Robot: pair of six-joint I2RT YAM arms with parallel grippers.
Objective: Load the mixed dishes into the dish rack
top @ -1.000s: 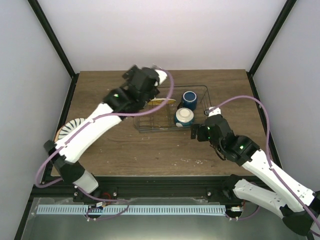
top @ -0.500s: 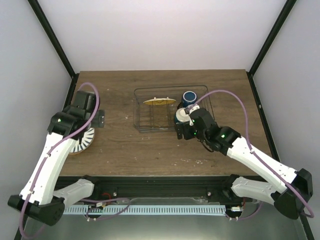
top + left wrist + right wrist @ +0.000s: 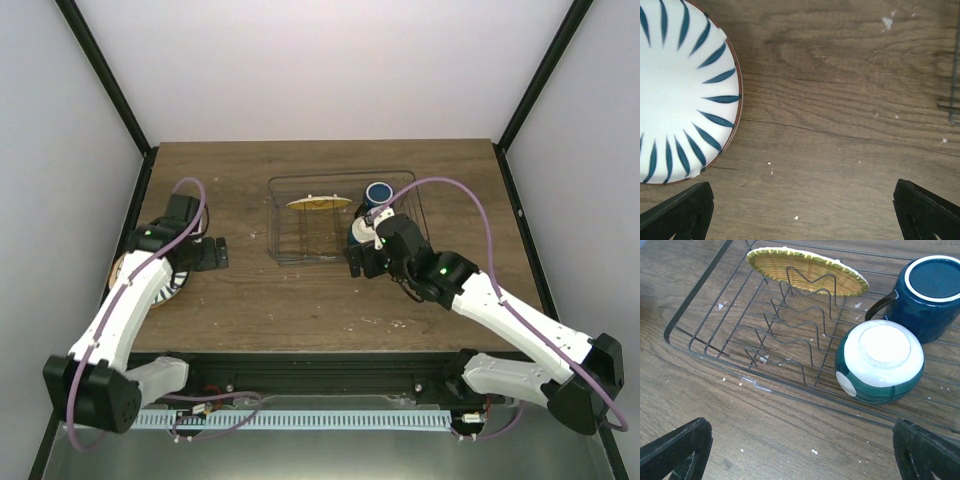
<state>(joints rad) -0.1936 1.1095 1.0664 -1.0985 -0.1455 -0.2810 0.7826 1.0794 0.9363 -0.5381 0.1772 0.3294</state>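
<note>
With your left gripper point(image 3: 801, 202) spread wide and empty, squarely straddle the rim of the striped plate point(image 3: 680, 90) at upper left.

A rectangular dish rack of thin grey wire point(image 3: 790, 340) holds three pieces. An orange-yellow plate with a woven grid pattern point(image 3: 807, 272) stands on edge in the far dividers. Beside it, a dark blue cup with a handle point(image 3: 930, 295) touches a small cream bowl with a dark green band point(image 3: 880, 362), which is turned bottom-up. Well apart from the rack, a white plate with dark radial stripes point(image 3: 680, 90) lies flat on the wooden worktop point(image 3: 840, 125).
</note>
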